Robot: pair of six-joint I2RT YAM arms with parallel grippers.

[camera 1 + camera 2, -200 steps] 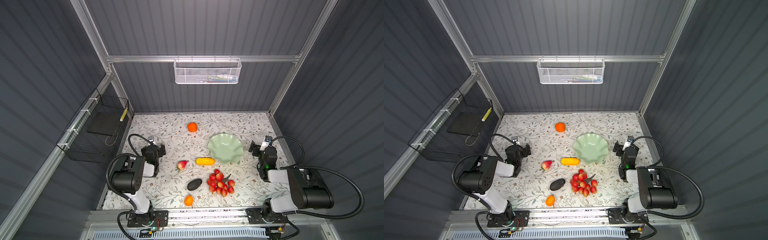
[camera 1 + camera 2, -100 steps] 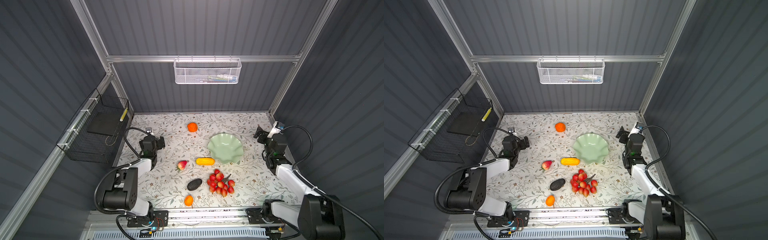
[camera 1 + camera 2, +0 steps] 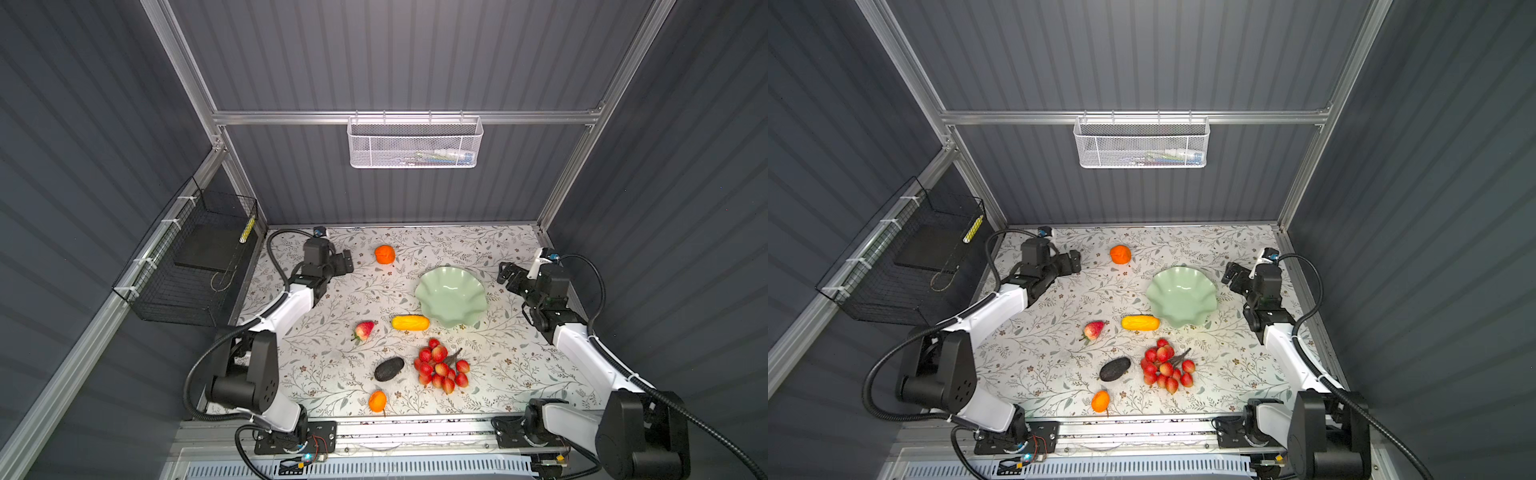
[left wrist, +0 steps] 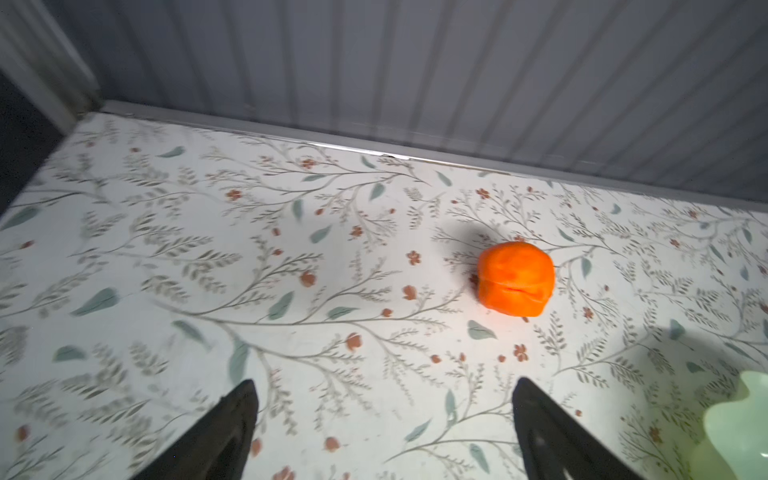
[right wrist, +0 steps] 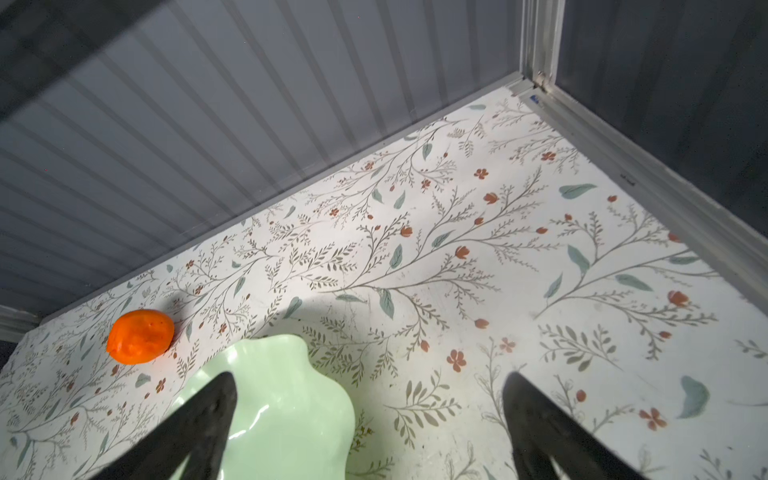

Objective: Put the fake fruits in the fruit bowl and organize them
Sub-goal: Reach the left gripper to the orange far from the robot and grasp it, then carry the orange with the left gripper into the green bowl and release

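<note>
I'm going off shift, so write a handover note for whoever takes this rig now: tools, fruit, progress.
Left tool: open, empty, facing the back orange, not touching.
Right tool: open, empty, beside the bowl.
Bowl: empty.
On the table: back orange, yellow fruit by the bowl, strawberry, avocado, berry cluster, front orange.
Done: nothing placed.
Left: all six fruits.

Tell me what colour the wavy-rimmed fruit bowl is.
The fruit bowl is plain pale mint green, clearest in a top view.
</note>
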